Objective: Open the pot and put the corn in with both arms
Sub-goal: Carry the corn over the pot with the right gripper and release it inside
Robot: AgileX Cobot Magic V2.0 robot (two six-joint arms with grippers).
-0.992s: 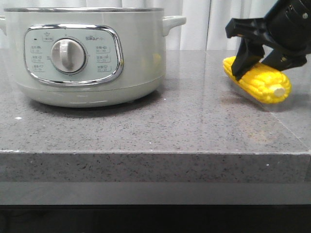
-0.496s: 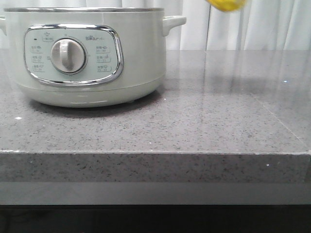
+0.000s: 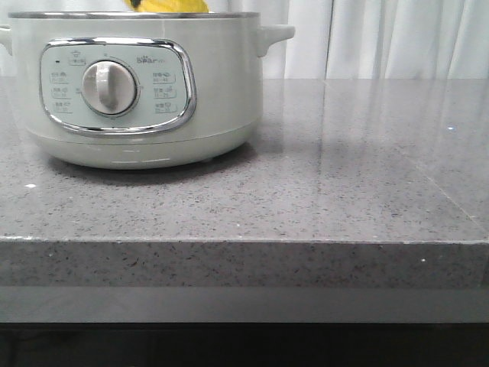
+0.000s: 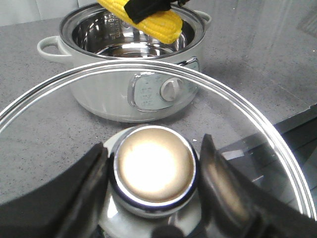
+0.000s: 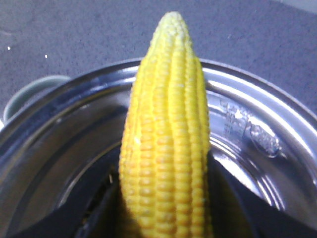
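The pale grey-green pot [image 3: 221, 92] stands at the left of the counter, its lid off. In the left wrist view the pot [image 4: 114, 99] is open, showing its steel inside. My left gripper [image 4: 153, 171] is shut on the knob of the glass lid [image 4: 247, 114] and holds it off to the side of the pot. My right gripper [image 5: 166, 198] is shut on the yellow corn [image 5: 166, 144] and holds it over the open pot [image 5: 257, 124]. The corn shows above the rim in the front view [image 3: 172, 6] and in the left wrist view [image 4: 148, 20].
The grey speckled counter [image 3: 344, 168] runs to the right of the pot, with its front edge [image 3: 244, 243] near the camera. White curtains [image 3: 382, 38] hang behind.
My right gripper lifted the corn off the counter at the right, carried it up and left, and now holds it above the open pot.
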